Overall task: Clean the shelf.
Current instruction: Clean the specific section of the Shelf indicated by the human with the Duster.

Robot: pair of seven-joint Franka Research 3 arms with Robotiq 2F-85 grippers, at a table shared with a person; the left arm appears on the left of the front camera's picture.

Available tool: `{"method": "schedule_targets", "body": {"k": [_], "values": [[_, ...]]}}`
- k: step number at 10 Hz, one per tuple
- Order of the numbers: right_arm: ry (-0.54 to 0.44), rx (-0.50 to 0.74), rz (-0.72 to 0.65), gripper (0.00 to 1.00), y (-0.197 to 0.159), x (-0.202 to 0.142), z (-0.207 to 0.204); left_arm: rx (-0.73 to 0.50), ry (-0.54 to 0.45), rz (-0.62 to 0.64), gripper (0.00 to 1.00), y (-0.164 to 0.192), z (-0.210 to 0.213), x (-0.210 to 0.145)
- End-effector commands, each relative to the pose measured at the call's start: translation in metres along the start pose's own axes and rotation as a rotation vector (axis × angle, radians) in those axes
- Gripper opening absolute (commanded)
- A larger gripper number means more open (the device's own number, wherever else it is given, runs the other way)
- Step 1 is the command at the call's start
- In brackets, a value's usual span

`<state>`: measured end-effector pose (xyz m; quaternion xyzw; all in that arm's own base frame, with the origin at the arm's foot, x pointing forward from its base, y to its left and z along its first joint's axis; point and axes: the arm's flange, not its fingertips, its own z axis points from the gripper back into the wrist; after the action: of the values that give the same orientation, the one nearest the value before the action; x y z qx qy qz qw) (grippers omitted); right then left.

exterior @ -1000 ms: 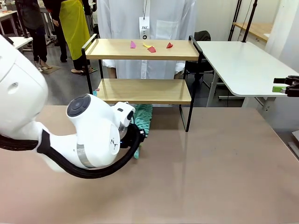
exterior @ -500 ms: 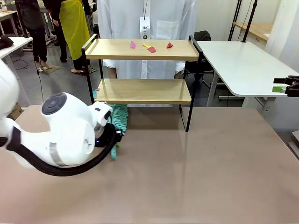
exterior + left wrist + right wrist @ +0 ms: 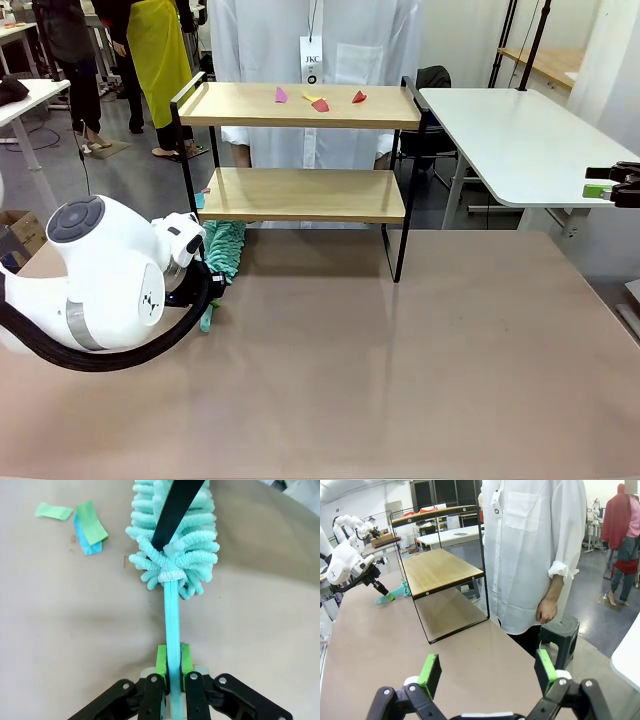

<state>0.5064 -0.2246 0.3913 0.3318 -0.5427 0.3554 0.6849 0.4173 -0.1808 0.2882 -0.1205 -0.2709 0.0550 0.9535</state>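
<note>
left fingers (image 3: 162,661): clamped shut on the duster (image 3: 172,545) handle, pads on either side of the thin teal stick.
duster axis: runs straight out from the fingers, fluffy head at the far end, down on the counter (image 3: 450,350).
counter scraps (image 3: 87,524): green and blue paper bits, just beyond the fingertips and off to one side of the head.
shelf (image 3: 240,105): ahead of the left fingers and above them. One of its black bars crosses over the duster head. The boards' long axis lies across the duster's.
top board scraps (image 3: 320,102): pink, yellow and red bits, higher than the fingers and past the head. My read: lift first, then sweep along the board.
right fingers (image 3: 430,674): spread wide, holding nothing, well apart from the shelf. The left arm is clearly nearer.
writing: the badge (image 3: 311,55) on the person (image 3: 310,30) behind the shelf reads roughly "JKC". It's small, so I'm not sure.
</note>
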Motion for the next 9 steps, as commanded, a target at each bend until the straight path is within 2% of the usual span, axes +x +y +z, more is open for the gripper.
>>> {"method": "schedule_targets", "body": {"k": [1,2,3,4,9], "values": [[0.012,-0.008,-0.013,1.00,0.001,0.005,-0.002,0.154,-0.102,-0.009,0.13,-0.078,0.074,-0.002],[0.012,-0.008,-0.013,1.00,0.001,0.005,-0.002,0.152,-0.138,-0.027,0.13,-0.083,0.084,-0.005],[0.012,-0.008,-0.013,1.00,0.001,0.005,-0.002,0.122,-0.133,-0.064,0.13,-0.090,0.093,-0.009],[0.012,-0.008,-0.013,1.00,0.001,0.005,-0.002,0.030,-0.078,-0.035,0.13,-0.003,0.004,-0.013],[0.012,-0.008,-0.013,1.00,0.001,0.005,-0.002,0.033,-0.071,-0.033,0.13,-0.010,0.008,-0.015]]}}
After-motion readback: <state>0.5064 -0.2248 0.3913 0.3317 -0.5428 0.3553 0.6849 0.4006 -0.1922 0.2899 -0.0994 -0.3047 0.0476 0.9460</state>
